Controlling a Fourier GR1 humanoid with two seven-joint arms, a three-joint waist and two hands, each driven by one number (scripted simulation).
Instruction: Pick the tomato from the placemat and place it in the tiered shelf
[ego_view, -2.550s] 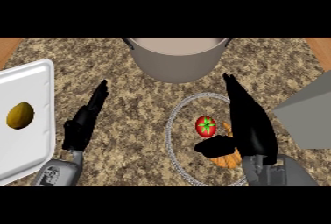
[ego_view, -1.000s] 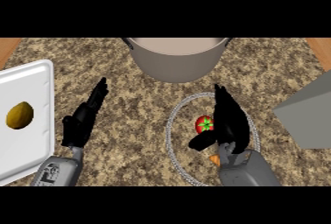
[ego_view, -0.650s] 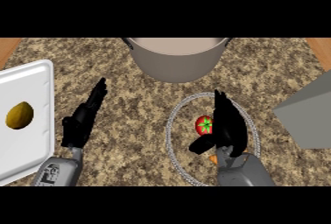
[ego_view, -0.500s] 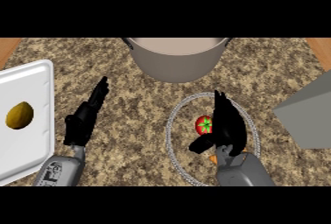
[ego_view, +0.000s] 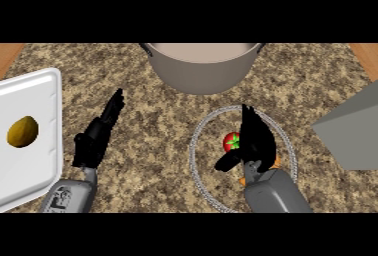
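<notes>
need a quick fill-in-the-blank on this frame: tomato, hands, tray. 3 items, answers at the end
1. The tomato lies on the placemat, whose outline is ____.
2. The left hand is over bare counter, apart from everything; the right hand is right beside the ____.
3. The white tray at the view's ____ edge holds one yellowish object.
Missing words: round; tomato; left.

left robot hand (ego_view: 94, 142) rests, fingers straight up; right robot hand (ego_view: 253, 140) is at the tomato, thumb spread.
</notes>
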